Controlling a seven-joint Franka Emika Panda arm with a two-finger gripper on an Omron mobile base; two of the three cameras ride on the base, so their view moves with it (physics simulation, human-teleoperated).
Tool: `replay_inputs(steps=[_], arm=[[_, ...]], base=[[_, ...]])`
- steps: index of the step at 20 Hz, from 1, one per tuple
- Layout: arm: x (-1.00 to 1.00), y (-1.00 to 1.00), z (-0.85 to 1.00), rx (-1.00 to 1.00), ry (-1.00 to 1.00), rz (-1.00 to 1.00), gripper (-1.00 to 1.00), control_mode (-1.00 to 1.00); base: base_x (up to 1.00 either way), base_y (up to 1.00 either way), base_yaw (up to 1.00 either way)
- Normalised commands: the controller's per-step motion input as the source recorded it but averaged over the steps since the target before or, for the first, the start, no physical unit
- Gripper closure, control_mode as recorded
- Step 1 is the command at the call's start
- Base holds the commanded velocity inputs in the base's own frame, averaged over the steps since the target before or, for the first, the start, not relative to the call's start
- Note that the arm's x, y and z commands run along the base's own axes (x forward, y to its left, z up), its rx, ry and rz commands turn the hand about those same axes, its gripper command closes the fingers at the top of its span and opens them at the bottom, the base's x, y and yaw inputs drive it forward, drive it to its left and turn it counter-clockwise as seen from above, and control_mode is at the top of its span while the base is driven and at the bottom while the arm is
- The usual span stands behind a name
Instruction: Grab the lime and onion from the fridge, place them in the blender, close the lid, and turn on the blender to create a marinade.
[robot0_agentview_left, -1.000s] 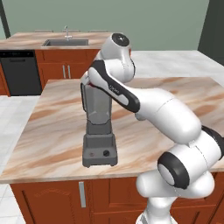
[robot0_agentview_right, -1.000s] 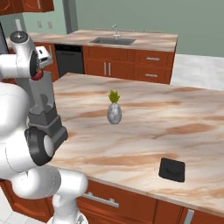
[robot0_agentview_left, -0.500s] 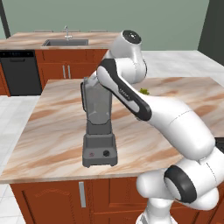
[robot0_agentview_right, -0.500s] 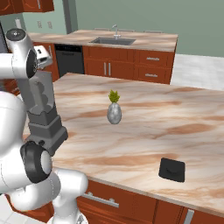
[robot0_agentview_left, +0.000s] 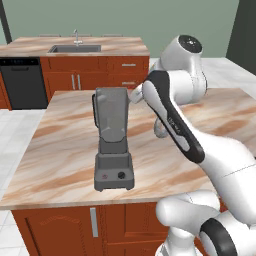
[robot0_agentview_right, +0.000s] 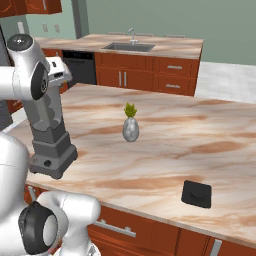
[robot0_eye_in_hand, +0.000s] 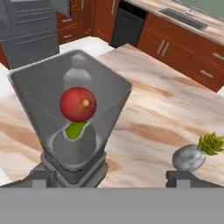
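While the gripper (robot0_eye_in_hand: 111, 178) hangs spread, one onion (robot0_eye_in_hand: 78, 104) and one lime (robot0_eye_in_hand: 76, 130) sit inside the blender (robot0_eye_in_hand: 70, 120).

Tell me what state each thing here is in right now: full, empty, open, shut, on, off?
Blender: upright on the counter, jar open at the top, no lid on.
Onion: inside the jar, above the lime.
Lime: at the jar's bottom, partly hidden by the onion.
Lid: lying on the counter, apart from the blender.
Hand: open, holding nothing, to the right of the jar.
Vase: upright, leaves in it.
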Motion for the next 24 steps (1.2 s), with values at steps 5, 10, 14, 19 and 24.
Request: replay_inputs(steps=[5, 10, 14, 19, 24], arm=[[-0.62, -1.00, -0.15, 0.00, 0.00, -0.34, -1.00, -1.00], [-0.48, -1.00, -0.23, 0.00, 0.00, -0.38, -1.00, -1.00], [-0.34, -1.00, -0.24, 0.00, 0.00, -0.35, -1.00, -1.00], [-0.22, -1.00, -0.23, 0.01, 0.00, -0.28, -1.00, -1.00], [0.00, -1.00, -0.13, 0.06, 0.00, -0.14, -1.00, -1.00]], base=[[0.00, 0.00, 0.00], [0.00, 0.00, 0.00], [0.00, 0.00, 0.00], [0.00, 0.00, 0.00], [0.00, 0.00, 0.00]])
